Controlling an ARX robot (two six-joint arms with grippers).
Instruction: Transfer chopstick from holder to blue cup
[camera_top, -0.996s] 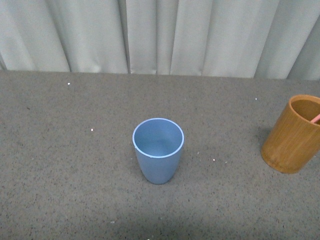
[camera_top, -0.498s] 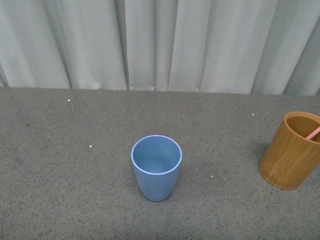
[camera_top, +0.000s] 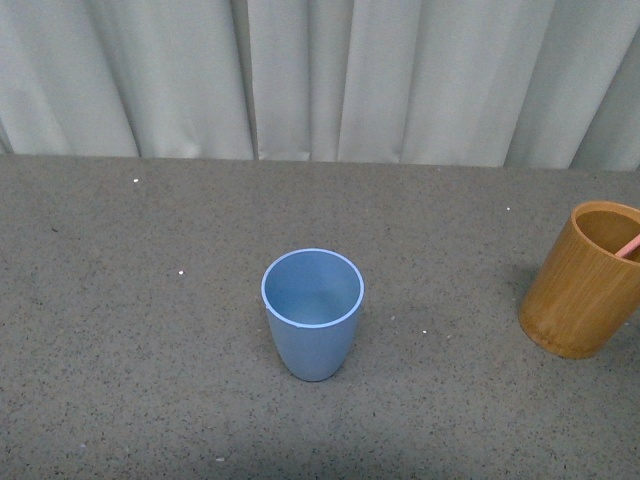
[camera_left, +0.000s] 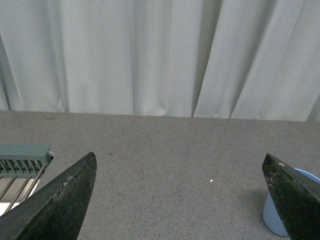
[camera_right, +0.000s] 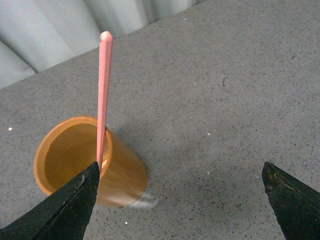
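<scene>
The chopstick stands inside the holder, leaning against its rim, with the upper part rising well above the rim. The right gripper is released, its jaws set wide and holding nothing; the chopstick shows just beside one fingertip, contact not determinable. The left gripper is likewise spread wide and empty, with the blue cup partly visible past one finger. In the front view the blue cup stands upright and empty on the grey speckled table. The holder stands well apart to the right of the blue cup, and only a short pink length of the chopstick is visible there. A pale pleated curtain hangs beyond the blue cup at the table's far edge.
</scene>
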